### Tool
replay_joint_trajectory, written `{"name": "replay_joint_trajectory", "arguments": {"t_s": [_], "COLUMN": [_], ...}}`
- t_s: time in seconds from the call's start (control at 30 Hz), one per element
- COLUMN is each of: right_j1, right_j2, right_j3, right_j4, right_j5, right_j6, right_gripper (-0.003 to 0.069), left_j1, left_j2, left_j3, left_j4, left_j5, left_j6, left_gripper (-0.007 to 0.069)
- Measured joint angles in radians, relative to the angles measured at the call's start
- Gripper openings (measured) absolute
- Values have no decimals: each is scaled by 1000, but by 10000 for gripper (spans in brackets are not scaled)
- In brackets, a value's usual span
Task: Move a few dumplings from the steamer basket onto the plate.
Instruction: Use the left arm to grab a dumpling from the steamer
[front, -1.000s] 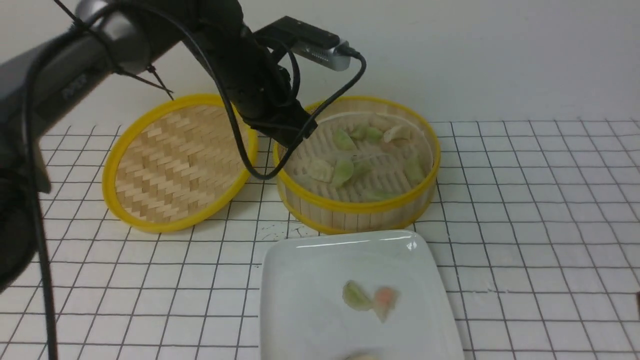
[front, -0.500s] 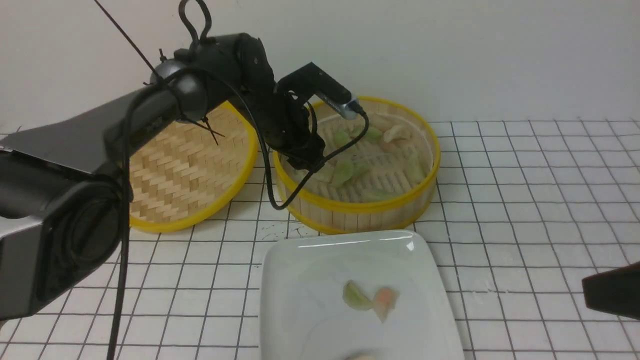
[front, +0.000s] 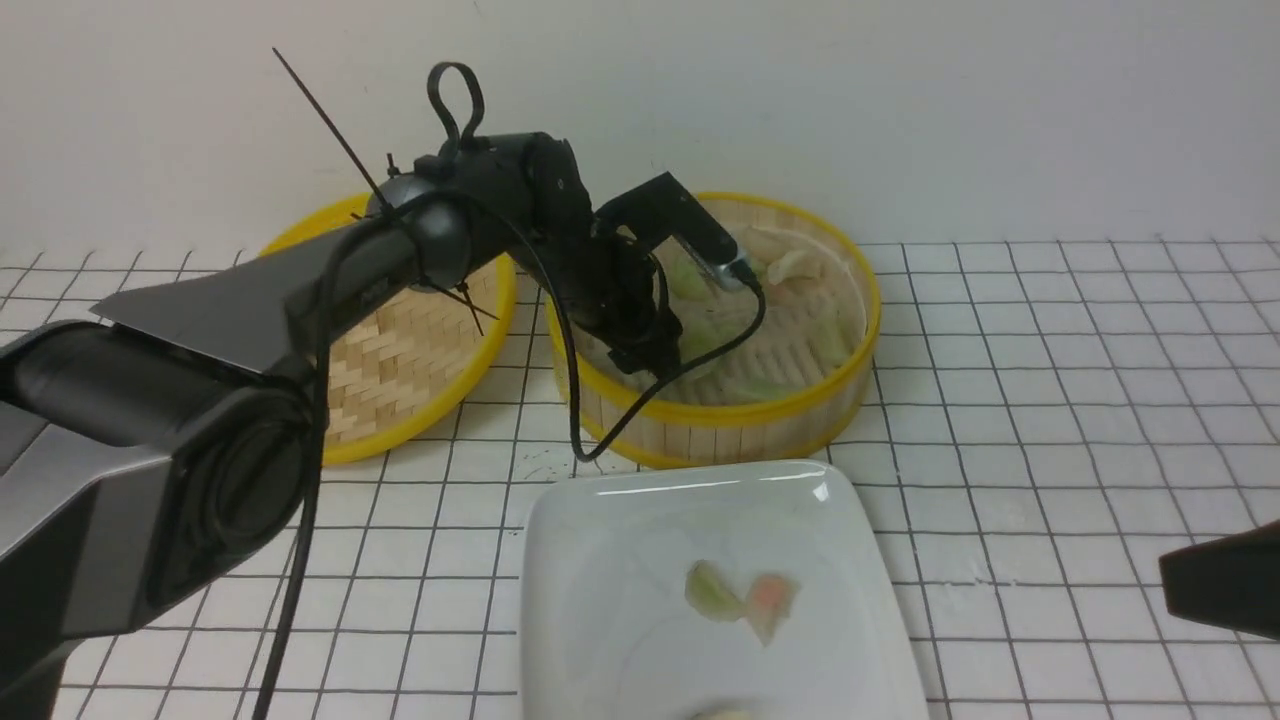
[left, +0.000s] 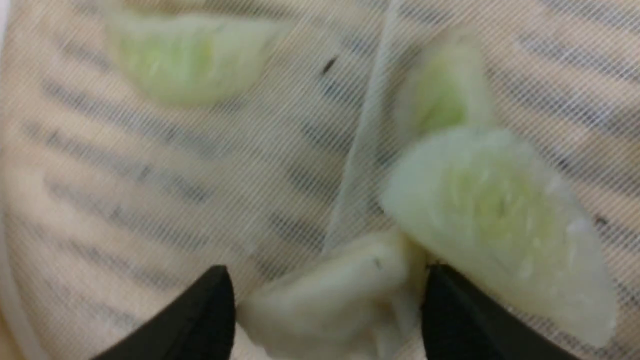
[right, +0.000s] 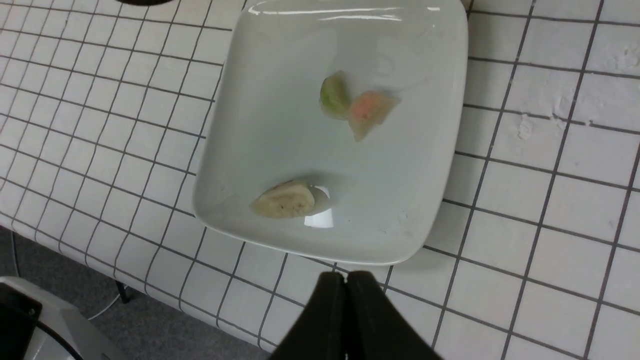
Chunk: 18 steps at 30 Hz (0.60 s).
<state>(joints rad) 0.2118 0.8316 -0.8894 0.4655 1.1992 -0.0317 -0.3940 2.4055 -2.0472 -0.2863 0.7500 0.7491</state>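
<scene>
Left end effector (left: 327, 310) is reaching down inside the steamer basket (front: 720, 430), released, jaws standing wide to either side of a whitish dumpling (left: 325, 300) lying on the basket's cloth-lined floor; not gripping it. A pale green dumpling (left: 495, 210) is lying against that whitish one, and more green dumplings (left: 190, 55) are resting elsewhere on the basket floor. The plate (front: 620, 500) is sitting on the gridded desk (front: 1050, 400) just in front of the basket, carrying a green dumpling (front: 712, 592) touching a pinkish-orange dumpling (front: 768, 600), plus a beige dumpling (right: 283, 200) farther from the basket. Woven lid (front: 420, 370) is lying just left of the basket. Right end effector (right: 346, 277) is hovering clenched, empty, past the plate's edge farthest from the basket.
</scene>
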Motion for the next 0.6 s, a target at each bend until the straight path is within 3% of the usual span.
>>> {"name": "replay_joint_trajectory", "arguments": {"t_s": [0.13,0.27,0.6], "right_j1": [0,0,0], "right_j2": [0,0,0], "right_j3": [0,0,0], "right_j4": [0,0,0], "right_j5": [0,1,1], "right_j6": [-3,-7,-10], "right_gripper": [-10,-10,-10], "left_j1": [-12,-18,-18], "left_j2": [7,3,-121], "left_j3": [-3,-9,-118], "left_j4": [7,35,151], "left_j5": [-12,-3,221], "left_j6": [4,-9,-162], "left_gripper": [400,398,396]}}
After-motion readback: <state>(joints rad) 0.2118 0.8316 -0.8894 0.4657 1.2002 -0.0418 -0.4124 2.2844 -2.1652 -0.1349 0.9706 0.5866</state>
